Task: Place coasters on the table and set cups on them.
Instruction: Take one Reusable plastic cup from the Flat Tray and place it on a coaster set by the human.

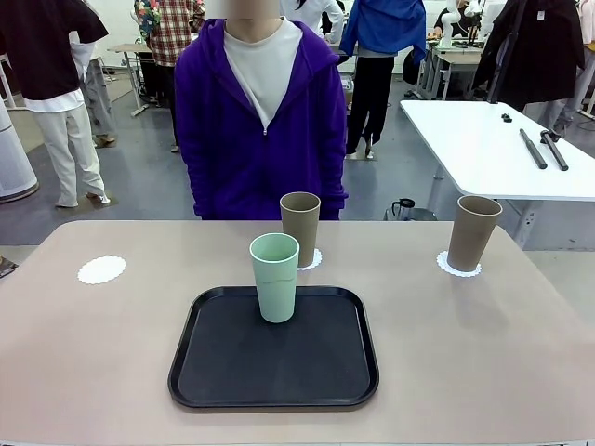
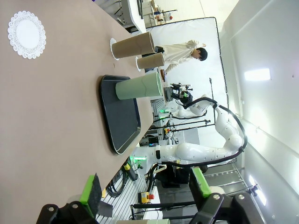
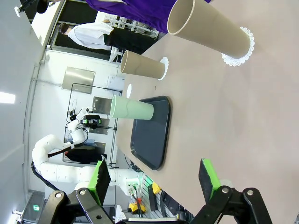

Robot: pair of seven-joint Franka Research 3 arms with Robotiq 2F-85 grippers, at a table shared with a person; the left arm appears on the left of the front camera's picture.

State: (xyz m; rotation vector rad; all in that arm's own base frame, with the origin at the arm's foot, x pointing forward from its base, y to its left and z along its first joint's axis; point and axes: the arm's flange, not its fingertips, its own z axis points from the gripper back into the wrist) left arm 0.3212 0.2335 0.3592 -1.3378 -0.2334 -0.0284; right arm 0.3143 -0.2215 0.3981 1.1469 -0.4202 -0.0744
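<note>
A mint green cup (image 1: pixel 275 277) stands upright at the far edge of the black tray (image 1: pixel 274 367). One tan cup (image 1: pixel 299 229) stands on a coaster (image 1: pixel 313 259) just behind the tray. The other tan cup (image 1: pixel 473 232) stands on a coaster (image 1: pixel 459 268) at the far right. A third coaster (image 1: pixel 101 269) lies bare on the table (image 1: pixel 483 353) at the far left. My left gripper (image 2: pixel 145 186) is open and holds nothing, with the bare coaster (image 2: pixel 26 34) and the green cup (image 2: pixel 139 87) far ahead. Open too, my right gripper (image 3: pixel 154 177) is well short of the tan cup (image 3: pixel 210 28).
A person in a purple hoodie (image 1: pixel 260 111) stands at the table's far side, hands out of sight. A white table (image 1: pixel 483 139) with black tools lies behind at the right. Bare tabletop lies on both sides of the tray.
</note>
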